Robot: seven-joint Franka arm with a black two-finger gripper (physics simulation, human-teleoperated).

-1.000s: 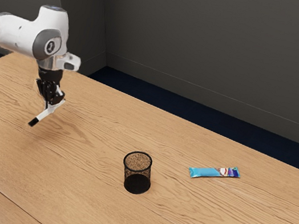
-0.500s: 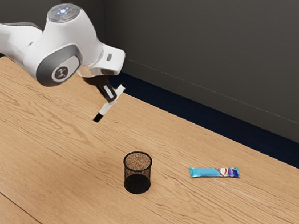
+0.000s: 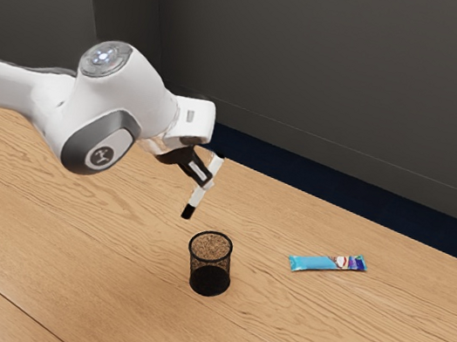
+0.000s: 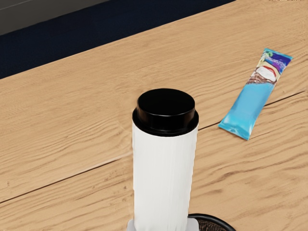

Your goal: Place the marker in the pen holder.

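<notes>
In the exterior view my gripper point(image 3: 206, 182) is shut on the white marker point(image 3: 200, 193), which hangs steeply tilted with its black end down. That lower end is above and slightly to the exterior view's left of the black mesh pen holder point(image 3: 208, 279), outside its rim. The holder stands upright on the table. In the wrist view the marker point(image 4: 163, 178) rises large and close, its black end cap toward the camera. Part of the pen holder's dark rim point(image 4: 211, 219) shows beside the marker's lower part, the rest hidden.
A blue snack wrapper point(image 3: 327, 263) lies flat on the wooden table point(image 3: 342, 333), to the exterior view's right of the holder. In the wrist view the wrapper point(image 4: 255, 98) lies beyond the marker. A dark wall stands behind the table.
My hand has carried the marker to the exterior view's right, up close to the pen holder, and tilted along the way. The marker now hangs more steeply. Holder and wrapper have stayed put.
</notes>
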